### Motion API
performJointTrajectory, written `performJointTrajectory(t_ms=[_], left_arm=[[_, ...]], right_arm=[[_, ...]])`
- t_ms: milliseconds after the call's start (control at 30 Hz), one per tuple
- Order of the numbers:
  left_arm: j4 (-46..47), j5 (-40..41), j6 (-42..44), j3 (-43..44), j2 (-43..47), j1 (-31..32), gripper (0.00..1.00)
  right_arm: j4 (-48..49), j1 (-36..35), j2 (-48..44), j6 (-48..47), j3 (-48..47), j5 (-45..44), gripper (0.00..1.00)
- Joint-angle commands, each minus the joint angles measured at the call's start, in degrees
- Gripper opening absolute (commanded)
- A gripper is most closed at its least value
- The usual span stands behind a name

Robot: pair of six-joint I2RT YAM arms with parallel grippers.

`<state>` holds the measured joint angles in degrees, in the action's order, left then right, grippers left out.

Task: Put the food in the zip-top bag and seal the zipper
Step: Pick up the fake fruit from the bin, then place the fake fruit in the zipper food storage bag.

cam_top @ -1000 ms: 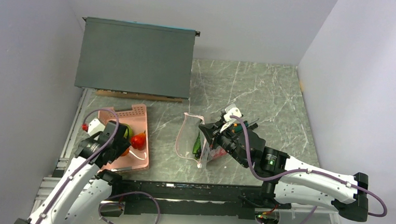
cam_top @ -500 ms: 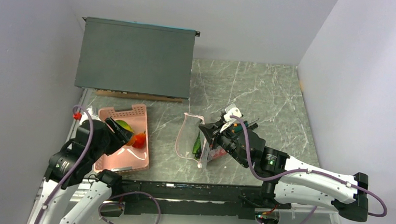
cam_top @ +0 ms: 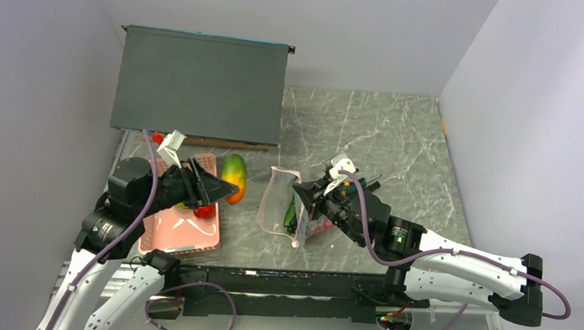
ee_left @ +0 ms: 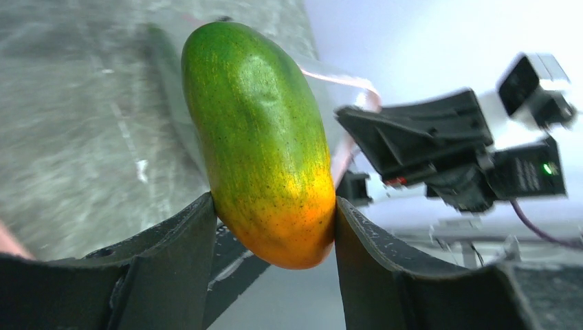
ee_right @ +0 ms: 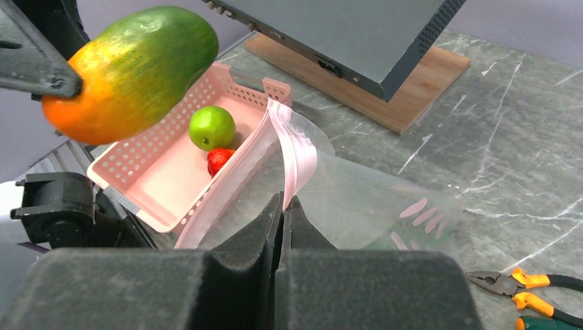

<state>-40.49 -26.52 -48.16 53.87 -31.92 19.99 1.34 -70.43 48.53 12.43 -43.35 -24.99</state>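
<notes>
One glossy green mango point(ee_left: 265, 130), speckled, orange at one end.

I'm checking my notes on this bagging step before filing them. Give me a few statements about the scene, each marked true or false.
1. The left gripper holds the mango between its fingers, off the table. True.
2. The right gripper is open and clear of the zip-top bag. False: it is shut, pinching the bag's mouth edge.
3. The pink basket has nothing in it. False: a green apple and a red fruit lie inside.
4. Orange-handled pliers lie on the table, outside the bag. True.
</notes>
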Motion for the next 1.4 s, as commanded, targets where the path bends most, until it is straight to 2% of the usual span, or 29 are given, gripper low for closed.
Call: performJointTrajectory(t_ms=[0,67,167,267,500,767,833,967,1067,1167,1367], left_arm=[[19.5,-11.3,-3.0,-3.8,0.3,4.7,0.10],[20.6,-9.6,-1.8,-3.3,-2.5,10.8,0.08],[14.2,-4.0,3.6,2.7,-9.8,20.9,0.04],[11.5,-1.3,6.7,6.6,-15.9,27.4,0.03],[7.8,2.9,6.9,8.0,-20.5,28.9,0.03],[6.6,3.7,5.5,7.7,-23.3,28.8,0.03],[6.6,3.9,5.1,8.1,-24.4,28.8,0.10],[6.1,5.1,4.8,10.4,-27.2,28.8,0.47],[6.9,5.8,4.3,11.3,-28.5,28.8,0.66],[6.5,7.6,4.2,12.0,-28.8,28.8,0.77],[6.8,9.3,3.6,10.7,-25.2,28.7,0.85]], right_arm=[[2.7,-0.3,0.0,0.0,-1.4,-0.5,0.00],[2.9,-0.3,0.1,-0.1,-1.5,-0.6,0.00],[2.9,-0.3,0.4,0.0,-1.5,-0.5,0.00],[2.7,-0.2,0.4,0.0,-1.6,-0.5,0.00],[2.7,-0.2,-1.0,0.0,-1.3,-1.1,0.00],[3.1,-0.3,-2.4,0.3,-0.8,-0.8,0.00],[3.1,-0.3,-2.5,0.4,-0.8,-0.6,0.00],[2.8,-0.2,-2.5,0.4,-0.9,-0.5,0.00],[2.7,-0.2,-2.6,0.3,-0.9,-0.6,0.00],[2.6,-0.2,-2.7,0.3,-0.9,-0.8,0.00],[2.7,-0.3,-2.6,0.3,-0.9,-0.7,0.00]])
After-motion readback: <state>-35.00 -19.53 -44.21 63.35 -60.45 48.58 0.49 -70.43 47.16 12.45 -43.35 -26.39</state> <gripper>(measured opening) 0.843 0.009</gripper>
